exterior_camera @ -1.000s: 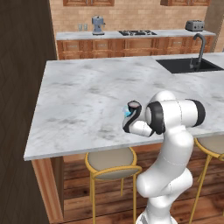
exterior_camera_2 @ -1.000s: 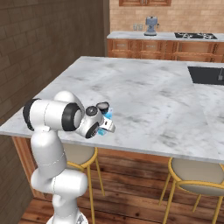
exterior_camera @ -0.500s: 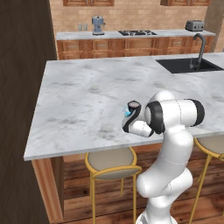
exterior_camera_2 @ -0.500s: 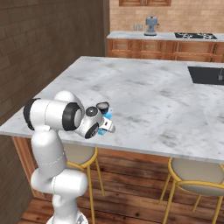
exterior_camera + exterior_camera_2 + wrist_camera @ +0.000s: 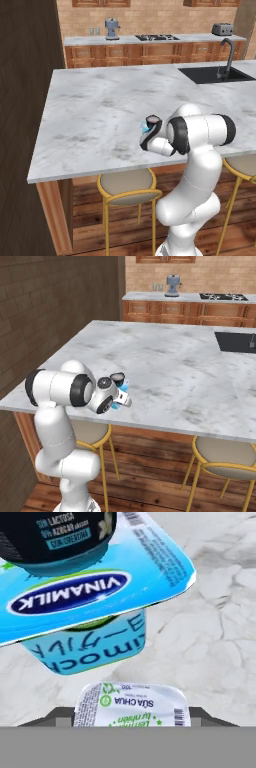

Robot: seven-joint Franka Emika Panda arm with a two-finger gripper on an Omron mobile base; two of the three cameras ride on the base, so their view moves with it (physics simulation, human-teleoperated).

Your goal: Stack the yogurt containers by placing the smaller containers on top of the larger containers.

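In the hand view, the dark round cup (image 5: 55, 537) stands on the lid of the wide light-blue tub (image 5: 95, 597), which rests on the marble counter (image 5: 210, 642). In front of the tub sits the tiny light-blue cup (image 5: 132, 702) with its white printed lid. My gripper (image 5: 132, 716) is shut on it, with a dark fingertip (image 5: 60, 714) against each side. From the right base camera, the dark cup (image 5: 118, 377) tops the tub (image 5: 123, 388) near the counter's front edge, and my gripper (image 5: 120, 402) is low beside it. From the left base camera, the dark cup (image 5: 152, 120) peeks over my wrist.
The stack stands close to the counter's front edge (image 5: 100, 167), with bar stools (image 5: 127, 185) below. A black sink (image 5: 212, 75) with a tap lies at the far right. Wide bare marble (image 5: 165, 356) stretches behind the stack.
The fingers have closed in on the tiny light-blue cup. The arm, the tub and the dark cup have stayed in place.
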